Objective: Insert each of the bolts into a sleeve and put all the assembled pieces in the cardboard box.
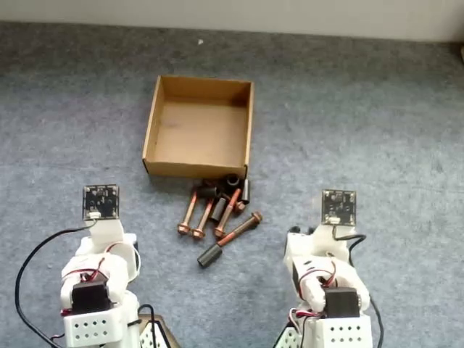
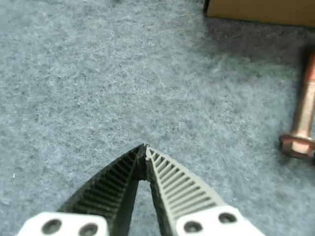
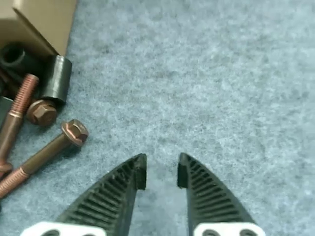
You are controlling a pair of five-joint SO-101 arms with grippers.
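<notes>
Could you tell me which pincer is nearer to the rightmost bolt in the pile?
Right. The right pincer sits just off the head of that bolt; the left pincer lies on the far side of the other bolts.

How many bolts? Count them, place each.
5 bolts: two side by side at the pile's left, one slanting mid-pile, the longest on its right, one head beside a sleeve by the cardboard box. Others may be hidden.

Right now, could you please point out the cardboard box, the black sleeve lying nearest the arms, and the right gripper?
cardboard box (image 1: pixel 199 130): high view, bare inner floor.
black sleeve (image 1: pixel 209 255): high view, middle of its body.
right gripper (image 3: pixel 161 169): right wrist view, midway between its fingertips.
</notes>
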